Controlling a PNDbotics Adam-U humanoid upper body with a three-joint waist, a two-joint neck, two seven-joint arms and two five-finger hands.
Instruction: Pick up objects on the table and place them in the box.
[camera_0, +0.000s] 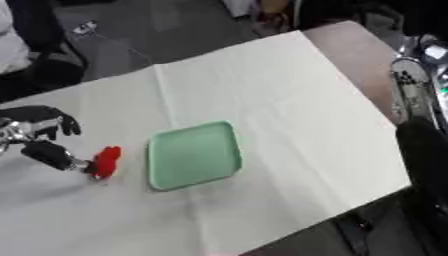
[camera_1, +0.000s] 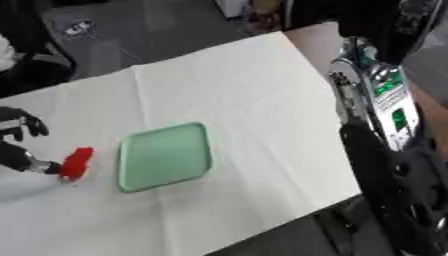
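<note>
The black left hand stood open at a small red object, with the flat green plastic tray just beside it.

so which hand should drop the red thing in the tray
Left. The left hand is already at the red object, which it has not yet pinched, just left of the green tray. The right arm hangs off the table's right edge, and its fingers are out of view.
</note>
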